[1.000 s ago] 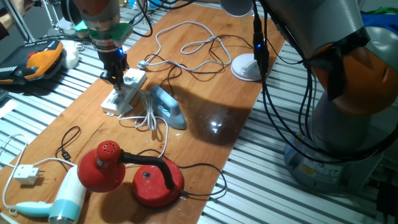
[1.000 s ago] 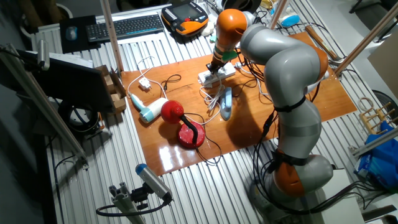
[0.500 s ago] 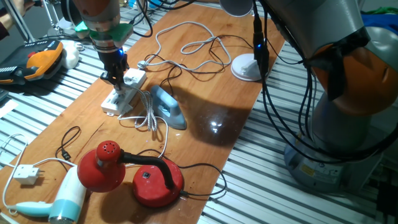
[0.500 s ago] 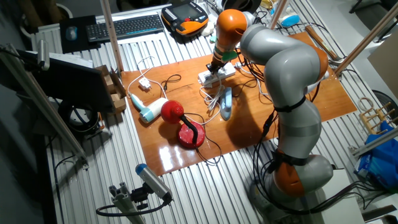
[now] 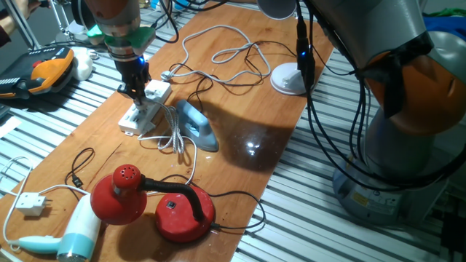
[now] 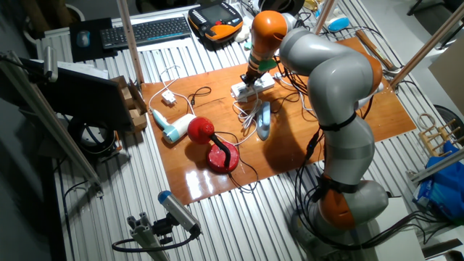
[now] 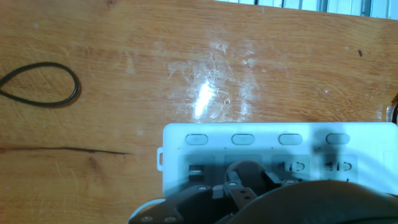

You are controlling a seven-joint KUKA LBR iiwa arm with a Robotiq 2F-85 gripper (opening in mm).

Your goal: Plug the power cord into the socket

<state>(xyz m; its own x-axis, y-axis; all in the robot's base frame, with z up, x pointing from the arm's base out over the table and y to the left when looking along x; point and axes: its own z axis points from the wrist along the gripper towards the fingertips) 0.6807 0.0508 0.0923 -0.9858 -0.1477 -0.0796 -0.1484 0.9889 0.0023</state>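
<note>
Resting on the glossy wooden table [image 5: 247,109], the socket [image 7: 273,155] meets fingers [image 5: 136,91] of unclear spread.

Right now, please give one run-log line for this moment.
gripper: down on power strip | plug: hidden | iron: beside strip | insertion: unconfirmed

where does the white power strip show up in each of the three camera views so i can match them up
One fixed view: the power strip lies upper left on the wooden table, under the gripper, beside the light-blue iron.
The other fixed view: top centre, again under the gripper.
Hand view: bottom centre to right, partly hidden by the gripper.
Shared landmark: the gripper directly above the strip.
</note>
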